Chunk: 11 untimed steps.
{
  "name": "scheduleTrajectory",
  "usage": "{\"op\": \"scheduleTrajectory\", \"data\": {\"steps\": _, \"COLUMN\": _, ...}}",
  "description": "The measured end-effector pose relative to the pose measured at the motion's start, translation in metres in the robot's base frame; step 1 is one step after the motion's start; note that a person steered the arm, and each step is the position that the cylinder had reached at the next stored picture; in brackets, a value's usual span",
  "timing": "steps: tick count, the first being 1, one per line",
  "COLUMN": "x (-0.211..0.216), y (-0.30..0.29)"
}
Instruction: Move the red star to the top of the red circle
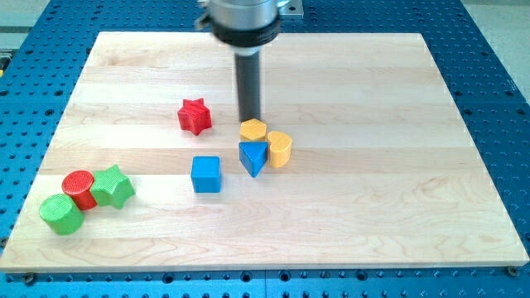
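Note:
The red star (pixel 194 115) lies on the wooden board (pixel 373 165), left of centre. The red circle (pixel 80 189) stands near the board's lower left corner, far down-left of the star. My tip (pixel 249 119) rests on the board to the right of the red star, with a gap between them, and just above the yellow hexagon block (pixel 253 130).
A green star (pixel 113 186) touches the red circle's right side and a green circle (pixel 60 214) sits just below-left of it. A blue cube (pixel 205 174), a blue triangle (pixel 253 156) and a yellow heart (pixel 279 149) cluster near the centre.

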<state>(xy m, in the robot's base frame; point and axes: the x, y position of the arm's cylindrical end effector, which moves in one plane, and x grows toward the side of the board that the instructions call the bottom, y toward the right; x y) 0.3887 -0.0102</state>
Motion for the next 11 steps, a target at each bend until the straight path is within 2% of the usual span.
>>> {"op": "scheduleTrajectory", "data": {"steps": 1, "x": 0.0, "y": -0.027}}
{"op": "scheduleTrajectory", "data": {"steps": 2, "x": 0.067, "y": -0.064}}
{"op": "scheduleTrajectory", "data": {"steps": 3, "x": 0.06, "y": -0.039}}
{"op": "scheduleTrajectory", "data": {"steps": 4, "x": 0.027, "y": -0.01}}
{"op": "scheduleTrajectory", "data": {"steps": 5, "x": -0.002, "y": -0.026}}
{"op": "scheduleTrajectory", "data": {"steps": 6, "x": 0.044, "y": -0.095}}
{"op": "scheduleTrajectory", "data": {"steps": 7, "x": 0.072, "y": -0.116}}
{"op": "scheduleTrajectory", "data": {"steps": 8, "x": 0.002, "y": -0.075}}
{"op": "scheduleTrajectory", "data": {"steps": 9, "x": 0.016, "y": -0.122}}
{"op": "scheduleTrajectory", "data": {"steps": 10, "x": 0.085, "y": -0.144}}
{"op": "scheduleTrajectory", "data": {"steps": 11, "x": 0.06, "y": -0.14}}
